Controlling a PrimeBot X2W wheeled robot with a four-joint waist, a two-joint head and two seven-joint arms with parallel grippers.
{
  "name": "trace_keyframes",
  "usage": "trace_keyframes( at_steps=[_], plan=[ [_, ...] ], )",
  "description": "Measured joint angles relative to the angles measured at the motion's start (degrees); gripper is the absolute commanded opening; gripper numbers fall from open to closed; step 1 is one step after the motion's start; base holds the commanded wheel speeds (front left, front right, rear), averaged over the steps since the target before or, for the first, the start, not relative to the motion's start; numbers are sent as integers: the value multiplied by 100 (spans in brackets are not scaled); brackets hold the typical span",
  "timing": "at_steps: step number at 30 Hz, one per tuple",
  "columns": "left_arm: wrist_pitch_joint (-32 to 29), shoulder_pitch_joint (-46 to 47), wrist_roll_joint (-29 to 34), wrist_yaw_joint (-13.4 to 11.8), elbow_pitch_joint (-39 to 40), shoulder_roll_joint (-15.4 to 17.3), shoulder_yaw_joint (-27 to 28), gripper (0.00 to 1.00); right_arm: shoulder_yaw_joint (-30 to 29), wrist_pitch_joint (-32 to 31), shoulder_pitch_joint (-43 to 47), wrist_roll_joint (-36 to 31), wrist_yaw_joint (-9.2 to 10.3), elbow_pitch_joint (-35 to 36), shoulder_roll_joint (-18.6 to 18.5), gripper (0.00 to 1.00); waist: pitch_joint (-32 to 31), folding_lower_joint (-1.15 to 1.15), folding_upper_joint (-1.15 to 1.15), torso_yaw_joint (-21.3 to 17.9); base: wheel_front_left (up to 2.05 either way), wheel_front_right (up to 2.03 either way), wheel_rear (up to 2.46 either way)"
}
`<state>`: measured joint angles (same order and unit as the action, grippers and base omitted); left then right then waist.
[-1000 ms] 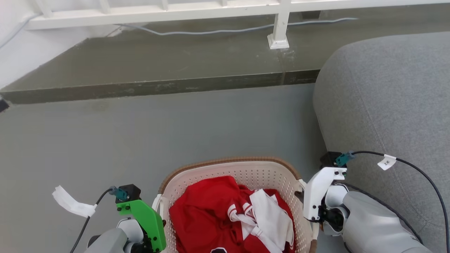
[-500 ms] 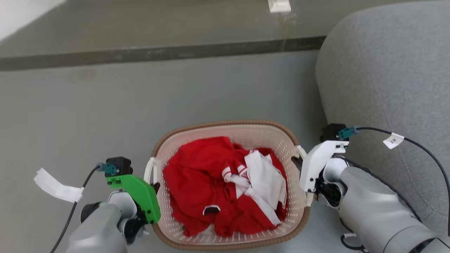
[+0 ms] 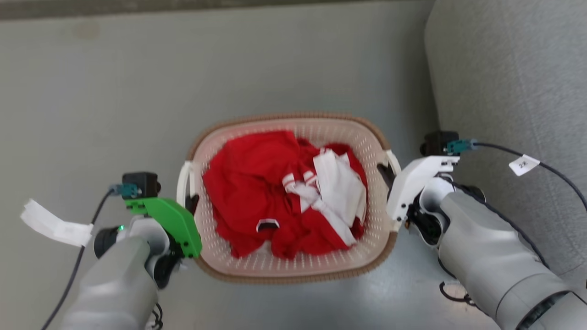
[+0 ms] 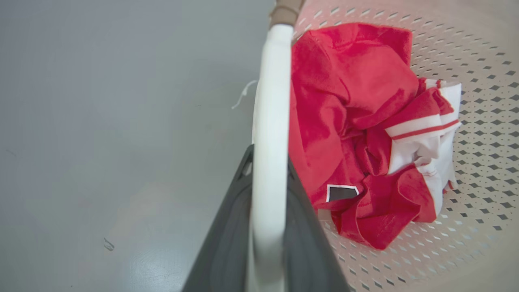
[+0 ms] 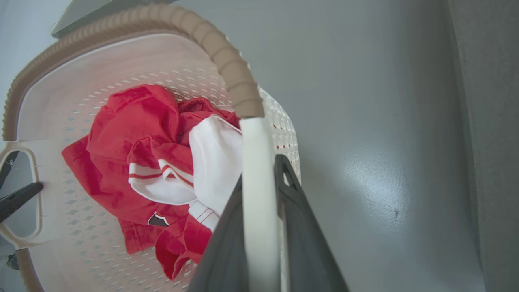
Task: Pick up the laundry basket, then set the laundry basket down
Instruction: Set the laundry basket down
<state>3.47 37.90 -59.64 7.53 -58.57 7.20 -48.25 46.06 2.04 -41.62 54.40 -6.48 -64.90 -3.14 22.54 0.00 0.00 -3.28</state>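
The laundry basket (image 3: 293, 116), cream and perforated with a brown rim, sits mid-picture in the head view and holds red and white clothes (image 3: 257, 183). My left gripper (image 3: 191, 202) is at its left white handle (image 3: 183, 176). In the left wrist view that handle (image 4: 269, 121) runs between the two dark fingers (image 4: 227, 243), which are shut on it. My right gripper (image 3: 386, 172) is shut the same way on the right handle (image 5: 255, 182), its fingers (image 5: 300, 235) on either side. Whether the basket touches the floor I cannot tell.
A grey sofa (image 3: 504, 68) stands close to the right of the basket and my right arm. Grey floor (image 3: 114, 91) spreads ahead and to the left. Cables with white tags (image 3: 52, 224) trail from both wrists.
The head camera has tilted down, so most of the step and the white railing have left the picture and the basket sits higher in it. Both grippers stay on the handles.
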Motion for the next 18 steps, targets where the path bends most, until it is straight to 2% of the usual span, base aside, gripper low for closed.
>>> trace_keyframes(
  at_steps=[18],
  plan=[
    [515,824,44,1,1,63,25,0,-60,727,-676,-2,2,82,-13,0,1410,1,0,42,0,0,0]
  ],
)
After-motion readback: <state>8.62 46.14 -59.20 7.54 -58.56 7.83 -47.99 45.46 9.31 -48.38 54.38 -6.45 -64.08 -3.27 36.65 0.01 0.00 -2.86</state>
